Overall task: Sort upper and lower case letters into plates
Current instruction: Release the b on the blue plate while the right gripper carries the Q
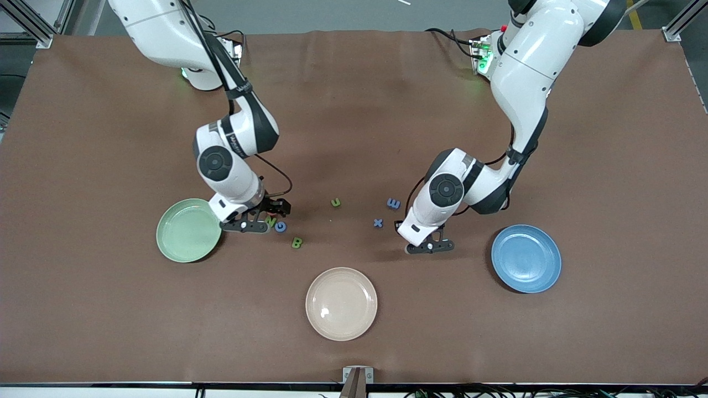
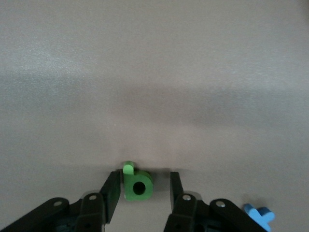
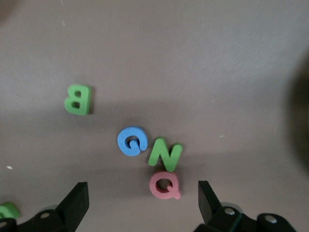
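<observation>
While low over the counter with left claw spread around a green b, right claw gapes just short of red Q.

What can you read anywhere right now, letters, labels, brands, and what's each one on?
"B": green letter.
"G": blue letter.
"N": green letter.
"Q": red letter.
"u": green letter.
"x": blue letter.
Print on the right arm's cable sleeve: too small to read.
</observation>
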Robot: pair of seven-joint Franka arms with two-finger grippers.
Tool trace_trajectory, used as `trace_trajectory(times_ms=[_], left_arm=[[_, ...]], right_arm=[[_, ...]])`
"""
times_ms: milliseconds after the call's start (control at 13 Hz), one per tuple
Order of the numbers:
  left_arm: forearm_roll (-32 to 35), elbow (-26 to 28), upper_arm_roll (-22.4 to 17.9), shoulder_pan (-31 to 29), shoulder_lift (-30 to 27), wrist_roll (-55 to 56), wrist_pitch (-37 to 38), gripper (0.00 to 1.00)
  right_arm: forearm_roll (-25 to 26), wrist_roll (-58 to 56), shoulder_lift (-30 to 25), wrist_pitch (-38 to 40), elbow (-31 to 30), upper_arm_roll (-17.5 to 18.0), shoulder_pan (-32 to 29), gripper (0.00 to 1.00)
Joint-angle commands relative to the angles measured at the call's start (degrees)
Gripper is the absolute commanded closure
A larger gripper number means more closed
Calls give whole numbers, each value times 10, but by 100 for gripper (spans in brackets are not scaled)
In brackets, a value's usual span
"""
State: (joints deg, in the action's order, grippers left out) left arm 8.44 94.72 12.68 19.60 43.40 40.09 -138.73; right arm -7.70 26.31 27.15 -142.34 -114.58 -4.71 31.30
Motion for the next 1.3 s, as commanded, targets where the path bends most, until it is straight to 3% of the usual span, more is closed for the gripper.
trace_trajectory(times_ms=[0,77,153,383,537,843,1073,1227], left_arm=[[15,-13,-11,10,5,11,7,51],[15,-11,-11,10,5,10,8,52],[15,-11,-11,9,6,10,8,60],[15,-11,-11,9,9,34,8,96],[15,-12,-12,-6,-7,38,30,99],[16,-9,-11,-113,-92,-20,129,99],[15,12,-5,-202,-107,-75,137,100],[15,26,-5,-249,-100,-119,129,100]], right_arm=[[5,14,4,-17,-16,-7,13,0],[7,13,11,-17,-16,-8,15,0],[15,13,17,-17,-15,-8,17,0],[44,9,22,-16,-15,-8,11,1],[44,9,25,-16,-14,-7,10,1],[44,10,34,-18,-14,-7,9,8],[43,13,36,-15,-14,-6,9,12],[43,14,36,-12,-15,-6,9,21]])
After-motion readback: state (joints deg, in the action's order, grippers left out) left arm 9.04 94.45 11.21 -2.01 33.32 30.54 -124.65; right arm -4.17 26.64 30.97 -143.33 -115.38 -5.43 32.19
